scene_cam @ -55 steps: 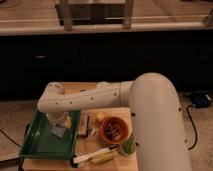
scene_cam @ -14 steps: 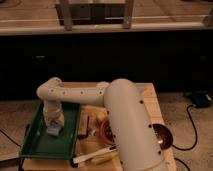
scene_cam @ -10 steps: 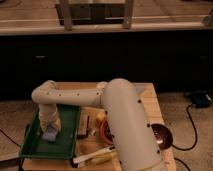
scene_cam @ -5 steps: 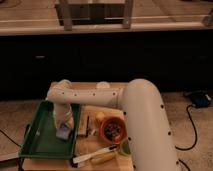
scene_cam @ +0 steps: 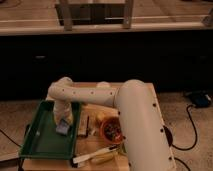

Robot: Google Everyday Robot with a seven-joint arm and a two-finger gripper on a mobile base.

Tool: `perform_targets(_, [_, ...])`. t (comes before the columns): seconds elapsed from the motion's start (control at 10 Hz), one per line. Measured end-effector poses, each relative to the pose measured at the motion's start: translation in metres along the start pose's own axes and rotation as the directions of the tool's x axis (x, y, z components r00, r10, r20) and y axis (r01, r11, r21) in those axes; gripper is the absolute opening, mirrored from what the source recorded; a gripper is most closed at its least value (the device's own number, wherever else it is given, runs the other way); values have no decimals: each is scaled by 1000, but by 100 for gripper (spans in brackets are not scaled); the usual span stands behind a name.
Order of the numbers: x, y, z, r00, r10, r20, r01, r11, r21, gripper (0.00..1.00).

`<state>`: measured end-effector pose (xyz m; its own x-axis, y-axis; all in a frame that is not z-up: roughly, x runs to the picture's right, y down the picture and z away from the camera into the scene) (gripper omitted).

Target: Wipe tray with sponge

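Tray (scene_cam: 42, 142): lies flat on the left part of the wooden table (scene_cam: 97, 142), dark green, with a low rim all round. Sponge (scene_cam: 61, 130): rests on the tray's floor, near the right rim. Gripper (scene_cam: 63, 123): points down over the tray, clenched on the sponge, holding it against the green surface. Arm (scene_cam: 90, 95): reaches leftward across the table. Orange bowl (scene_cam: 112, 131): stands right of the tray, apart from it. White-handled brush (scene_cam: 95, 154): lies just in front of the bowl.
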<state>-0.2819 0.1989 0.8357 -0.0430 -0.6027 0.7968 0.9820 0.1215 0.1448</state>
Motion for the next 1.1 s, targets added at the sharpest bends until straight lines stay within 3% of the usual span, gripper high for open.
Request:
perform_targets(0.1, [-3,-25,5,998,-56,16,56,998,1,0])
perform_targets(0.4, [-25,-49,8,990,-128,54,128,992,6,0])
perform_targets(0.8, [-64,-22,-2,986,-146,82,145,989,16,0])
perform_targets(1.1, [-49,5,-15,995,-88,41,87,996,19,0])
